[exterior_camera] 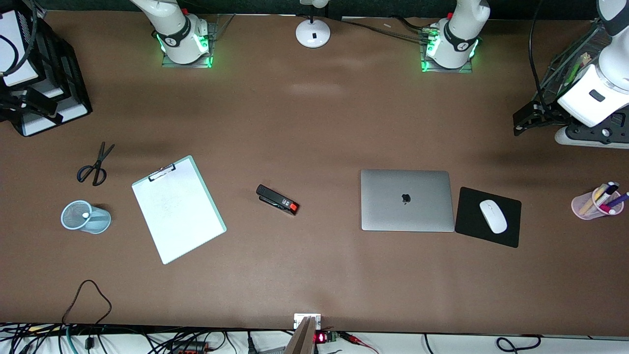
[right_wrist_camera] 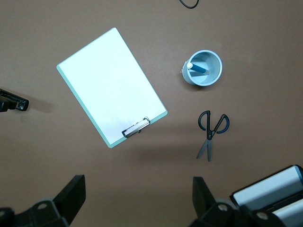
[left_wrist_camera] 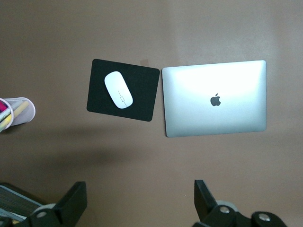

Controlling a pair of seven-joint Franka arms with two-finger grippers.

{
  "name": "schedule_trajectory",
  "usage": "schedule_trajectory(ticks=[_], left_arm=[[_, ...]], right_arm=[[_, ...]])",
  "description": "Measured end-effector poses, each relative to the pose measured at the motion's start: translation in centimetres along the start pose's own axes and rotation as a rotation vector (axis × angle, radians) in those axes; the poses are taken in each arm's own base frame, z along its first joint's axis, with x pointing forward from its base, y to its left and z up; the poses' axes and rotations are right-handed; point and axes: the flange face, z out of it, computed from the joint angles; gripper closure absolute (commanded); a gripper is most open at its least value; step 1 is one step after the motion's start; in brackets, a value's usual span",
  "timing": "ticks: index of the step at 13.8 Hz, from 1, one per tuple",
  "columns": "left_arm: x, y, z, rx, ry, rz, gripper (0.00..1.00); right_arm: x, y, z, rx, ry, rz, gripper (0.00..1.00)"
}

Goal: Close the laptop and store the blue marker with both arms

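a wide brown table (exterior_camera: 314, 123) carries everything. the laptop (exterior_camera: 407, 200) lies shut and flat toward the left arm's end, lid up, its long axis running along the table's length, just beside a black mouse pad (exterior_camera: 506, 236) with a white mouse (exterior_camera: 493, 216). the blue marker (right_wrist_camera: 199, 70) stands tilted inside a pale blue mesh cup (exterior_camera: 86, 217) at the right arm's end, its whitish end up at the rim. a clipboard (exterior_camera: 178, 209), scissors (exterior_camera: 95, 165) and a stapler (exterior_camera: 277, 199) lie nearby. the left gripper (left_wrist_camera: 142, 204) hangs over bare table near the laptop, fingers spread wide, holding nothing. the right gripper (right_wrist_camera: 139, 201) hangs over table by the clipboard, fingers likewise released.
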Motion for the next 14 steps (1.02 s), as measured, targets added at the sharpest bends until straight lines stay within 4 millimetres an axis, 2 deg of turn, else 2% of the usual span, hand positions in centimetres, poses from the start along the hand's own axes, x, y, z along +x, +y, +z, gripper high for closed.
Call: schedule_trajectory(ticks=[6,14], left_arm=[[-0.1,0.0,0.0,0.000,-0.005,0.000,0.00],[-0.1,0.0,0.1,0.000,-0.006,0.000,0.00]], right_arm=[[-0.6,-0.1,-1.3,0.001,-0.006,-0.002,0.00],[-1.1,-0.3,-1.3,0.004,-0.045,-0.004,0.00]])
